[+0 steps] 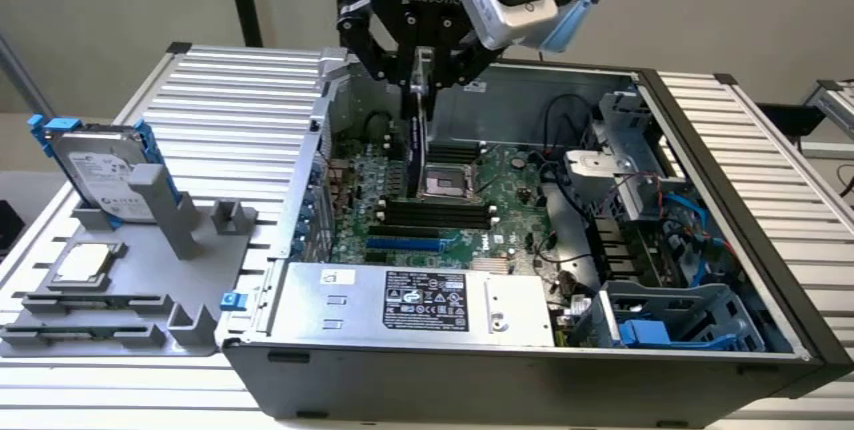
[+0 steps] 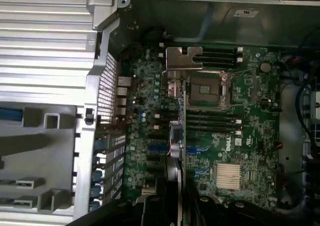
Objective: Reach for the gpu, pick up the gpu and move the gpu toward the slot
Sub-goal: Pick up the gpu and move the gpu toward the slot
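My gripper [image 1: 423,72] hangs over the back of the open computer case [image 1: 534,370] and is shut on the gpu [image 1: 418,135]. The card hangs upright and edge-on, a thin dark strip reaching down toward the motherboard [image 1: 467,215]. In the wrist view the gpu [image 2: 183,116] runs away from my gripper [image 2: 175,198], with its silver metal bracket [image 2: 184,60] at the far end, above the board beside the CPU socket [image 2: 205,90]. Blue expansion slots [image 1: 407,245] lie on the board below and nearer the front; the card is above them, apart from the board.
On the exterior view's left, a grey fixture [image 1: 134,295] holds a silver hard drive with blue rails [image 1: 100,175] and a small square silver chip [image 1: 83,262]. Inside the case are the power supply [image 1: 414,300], cables [image 1: 567,220] and blue drive bays [image 1: 654,325]. The ribbed metal table [image 1: 240,80] surrounds it.
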Motion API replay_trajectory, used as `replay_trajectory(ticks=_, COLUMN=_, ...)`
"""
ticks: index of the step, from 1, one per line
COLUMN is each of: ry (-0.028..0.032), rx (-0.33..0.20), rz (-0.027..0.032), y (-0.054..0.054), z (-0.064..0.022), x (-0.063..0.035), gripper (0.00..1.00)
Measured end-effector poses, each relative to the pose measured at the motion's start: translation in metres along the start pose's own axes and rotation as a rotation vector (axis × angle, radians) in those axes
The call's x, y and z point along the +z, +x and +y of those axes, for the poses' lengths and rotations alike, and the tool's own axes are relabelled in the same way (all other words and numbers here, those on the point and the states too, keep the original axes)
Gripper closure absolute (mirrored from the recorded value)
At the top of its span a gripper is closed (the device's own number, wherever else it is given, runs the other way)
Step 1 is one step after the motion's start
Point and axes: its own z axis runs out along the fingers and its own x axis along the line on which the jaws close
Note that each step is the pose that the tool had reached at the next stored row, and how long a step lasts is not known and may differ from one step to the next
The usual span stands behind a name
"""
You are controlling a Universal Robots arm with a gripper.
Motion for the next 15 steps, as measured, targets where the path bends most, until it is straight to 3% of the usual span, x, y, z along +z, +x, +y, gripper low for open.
replay_trajectory(ticks=6, ry=0.0001, rx=0.0, rz=0.0019, y=-0.028, z=0.0023, x=0.0064, gripper=0.74)
replay_trajectory(ticks=9, ry=-0.0001, rx=0.001, rz=0.0074, y=-0.041, z=0.0017, x=0.0069, gripper=0.74)
replay_trajectory(ticks=11, ry=-0.0003, rx=0.001, rz=0.0116, y=-0.044, z=0.0015, x=0.0068, gripper=0.74)
replay_trajectory(ticks=15, ry=-0.0003, rx=0.001, rz=0.0117, y=-0.044, z=0.0016, x=0.0068, gripper=0.74)
